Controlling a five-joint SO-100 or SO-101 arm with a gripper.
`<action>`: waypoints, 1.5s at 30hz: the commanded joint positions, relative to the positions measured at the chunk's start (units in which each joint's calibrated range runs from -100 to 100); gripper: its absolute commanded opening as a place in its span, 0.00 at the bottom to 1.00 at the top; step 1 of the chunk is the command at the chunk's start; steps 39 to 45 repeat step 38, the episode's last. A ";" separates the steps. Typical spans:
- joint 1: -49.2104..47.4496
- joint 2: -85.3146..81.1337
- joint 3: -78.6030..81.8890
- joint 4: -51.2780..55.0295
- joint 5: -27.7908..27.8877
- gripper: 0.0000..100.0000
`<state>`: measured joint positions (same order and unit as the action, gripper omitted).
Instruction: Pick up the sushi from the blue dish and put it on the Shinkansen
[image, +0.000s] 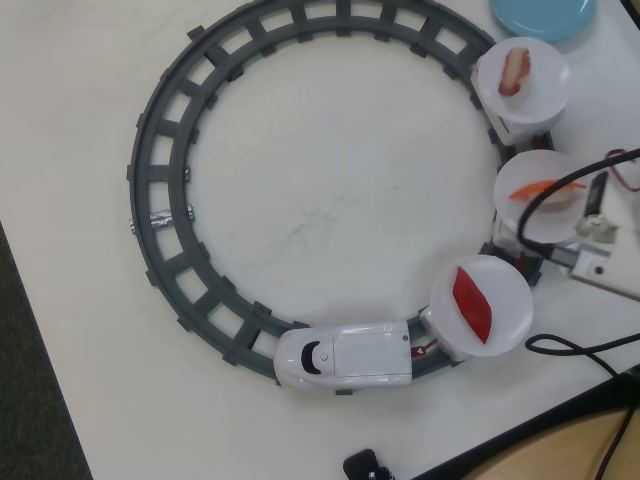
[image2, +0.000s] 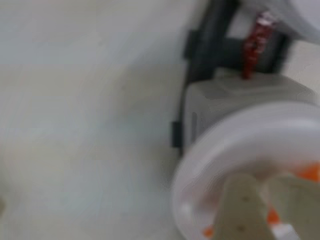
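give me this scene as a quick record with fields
blue dish: top edge of overhead view, nothing seen on it
sushi: on middle white plate
tool: at the sushi on that plate
Shinkansen: on grey track, nose pointing left
other plates: red piece, tan-and-red piece
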<state>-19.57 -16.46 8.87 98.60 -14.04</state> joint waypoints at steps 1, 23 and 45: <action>1.09 -20.07 0.11 -0.65 0.14 0.02; 61.30 -48.21 49.39 -25.56 12.31 0.02; 61.39 -65.25 82.24 -43.79 12.41 0.02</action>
